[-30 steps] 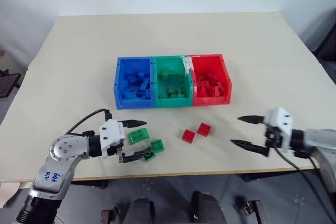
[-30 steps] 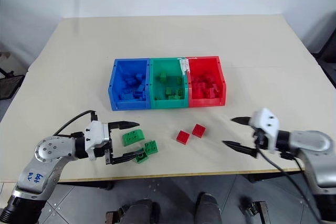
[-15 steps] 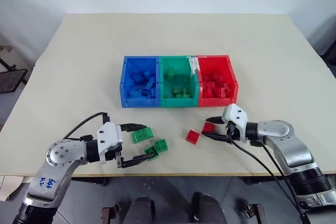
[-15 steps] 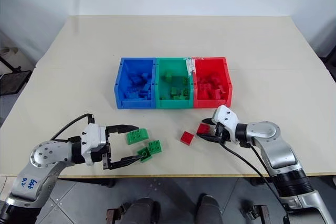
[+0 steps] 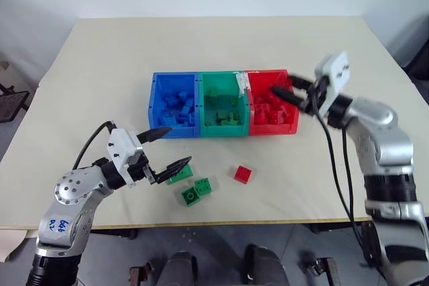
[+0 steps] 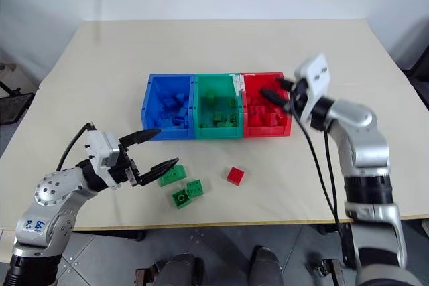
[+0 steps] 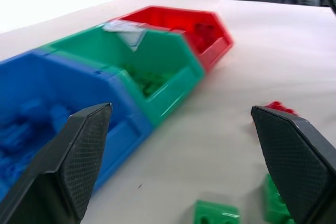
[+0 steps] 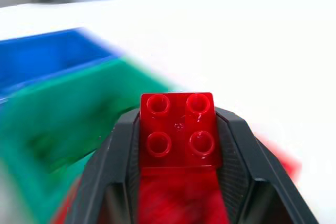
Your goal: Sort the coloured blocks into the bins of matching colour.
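Three joined bins stand mid-table: blue (image 5: 155,102), green (image 5: 223,128) and red (image 5: 273,128), each holding several blocks of its own colour. My right gripper (image 5: 283,92) hovers over the red bin's right side, shut on a red block (image 8: 179,129). A second red block (image 5: 243,173) lies on the table in front of the bins. Three green blocks (image 5: 191,196) (image 5: 203,185) (image 5: 179,175) lie to its left. Just above and left of them my left gripper (image 5: 177,147) hangs open and empty, its fingers (image 7: 79,156) wide apart.
The bins sit in the middle of a beige table (image 5: 100,65). Its front edge (image 5: 268,220) runs just past the loose blocks. Bare tabletop lies all around the bins. A cable (image 5: 335,165) hangs along my right arm.
My right gripper closed on one of the two red blocks on the table and carried it up and forward to the red bin. My left gripper rose slightly, still open.
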Controlling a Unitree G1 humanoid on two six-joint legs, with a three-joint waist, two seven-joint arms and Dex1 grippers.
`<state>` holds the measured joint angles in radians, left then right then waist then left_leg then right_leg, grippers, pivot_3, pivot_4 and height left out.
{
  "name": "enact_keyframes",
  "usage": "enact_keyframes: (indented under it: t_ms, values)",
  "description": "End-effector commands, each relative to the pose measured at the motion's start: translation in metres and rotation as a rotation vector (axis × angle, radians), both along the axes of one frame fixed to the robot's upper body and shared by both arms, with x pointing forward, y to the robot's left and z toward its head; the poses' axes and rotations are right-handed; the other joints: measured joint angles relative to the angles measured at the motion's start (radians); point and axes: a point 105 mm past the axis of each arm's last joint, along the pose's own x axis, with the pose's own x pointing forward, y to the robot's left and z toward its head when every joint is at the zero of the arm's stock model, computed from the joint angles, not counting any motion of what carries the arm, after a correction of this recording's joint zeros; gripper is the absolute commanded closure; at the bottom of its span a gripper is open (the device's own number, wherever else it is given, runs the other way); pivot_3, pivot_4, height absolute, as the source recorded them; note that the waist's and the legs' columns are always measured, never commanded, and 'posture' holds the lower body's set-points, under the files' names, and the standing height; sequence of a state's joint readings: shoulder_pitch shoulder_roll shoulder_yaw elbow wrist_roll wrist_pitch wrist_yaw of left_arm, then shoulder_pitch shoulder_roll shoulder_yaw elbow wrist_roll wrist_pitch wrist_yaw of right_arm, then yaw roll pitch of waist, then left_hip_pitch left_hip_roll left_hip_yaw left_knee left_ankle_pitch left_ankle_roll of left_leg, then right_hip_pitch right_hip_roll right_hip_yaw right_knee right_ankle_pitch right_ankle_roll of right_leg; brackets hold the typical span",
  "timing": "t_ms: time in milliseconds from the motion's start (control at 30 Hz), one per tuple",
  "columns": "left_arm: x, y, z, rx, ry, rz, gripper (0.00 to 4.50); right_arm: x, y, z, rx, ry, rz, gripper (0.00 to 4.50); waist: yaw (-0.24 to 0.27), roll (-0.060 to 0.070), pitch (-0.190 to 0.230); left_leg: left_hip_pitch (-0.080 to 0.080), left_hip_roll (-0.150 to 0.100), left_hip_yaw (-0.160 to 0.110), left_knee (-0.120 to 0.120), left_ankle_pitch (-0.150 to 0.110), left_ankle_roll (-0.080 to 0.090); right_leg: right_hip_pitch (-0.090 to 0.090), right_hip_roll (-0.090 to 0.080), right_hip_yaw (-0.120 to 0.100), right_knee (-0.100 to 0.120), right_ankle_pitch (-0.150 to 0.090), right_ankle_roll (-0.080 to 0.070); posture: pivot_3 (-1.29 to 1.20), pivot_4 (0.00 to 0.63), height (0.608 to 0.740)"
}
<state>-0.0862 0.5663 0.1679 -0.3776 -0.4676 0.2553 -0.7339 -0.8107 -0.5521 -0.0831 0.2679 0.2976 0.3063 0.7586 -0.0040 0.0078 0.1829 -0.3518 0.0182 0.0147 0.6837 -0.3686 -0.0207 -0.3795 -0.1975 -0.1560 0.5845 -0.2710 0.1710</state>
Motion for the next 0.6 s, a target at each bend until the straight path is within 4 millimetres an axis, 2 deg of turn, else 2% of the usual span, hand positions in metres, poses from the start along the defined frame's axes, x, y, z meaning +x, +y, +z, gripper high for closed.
enact_keyframes:
  t_ms: [33, 167, 333, 400, 500, 600]
  values:
    - [-0.001, 0.002, 0.008, 0.002, -0.034, 0.009, 0.00, 0.018, -0.007, 0.005, 0.009, -0.027, -0.070, 3.01, -0.001, 0.000, 0.000, -0.001, 0.000, 0.000, 0.000, 0.000, 0.000, -0.001, 0.000, 0.000, 0.000, 0.000, 0.000, 0.00, 0.150, 0.740]
    - [-0.001, 0.001, 0.008, 0.012, -0.034, -0.001, 0.00, 0.028, -0.007, 0.004, 0.008, -0.007, -0.062, 1.70, -0.003, 0.000, 0.000, -0.001, 0.000, 0.000, -0.001, 0.000, 0.000, -0.002, 0.000, 0.000, 0.000, 0.000, 0.000, 0.00, 0.150, 0.740]
    - [-0.002, 0.004, 0.008, 0.014, -0.025, -0.007, 0.00, 0.017, -0.009, 0.000, -0.003, -0.004, 0.014, 0.10, -0.003, 0.000, 0.000, -0.001, 0.000, 0.000, -0.001, 0.000, 0.000, -0.002, 0.000, 0.000, 0.000, 0.000, 0.000, 0.00, 0.150, 0.740]
    - [-0.001, 0.005, 0.006, 0.020, -0.016, -0.007, 0.00, 0.010, -0.013, -0.004, -0.015, 0.006, 0.039, 0.04, 0.001, 0.000, 0.000, -0.002, 0.000, 0.000, 0.000, 0.000, 0.000, -0.002, 0.000, 0.000, 0.000, 0.000, 0.000, 0.00, 0.150, 0.740]
    - [0.000, 0.005, 0.003, 0.049, -0.011, -0.027, 0.00, -0.012, -0.025, -0.014, -0.062, 0.006, 0.093, 0.04, 0.006, 0.000, 0.000, -0.002, 0.000, 0.000, 0.000, 0.000, 0.000, -0.002, 0.000, 0.000, 0.000, 0.000, 0.000, 0.00, 0.150, 0.740]
    - [-0.001, 0.004, -0.010, 0.211, -0.042, -0.080, 0.00, -0.051, -0.048, -0.033, -0.111, 0.072, 0.174, 0.04, 0.013, 0.000, 0.000, -0.002, 0.000, 0.000, 0.000, 0.000, 0.000, -0.002, 0.000, 0.000, -0.001, 0.000, 0.000, 0.00, 0.150, 0.740]
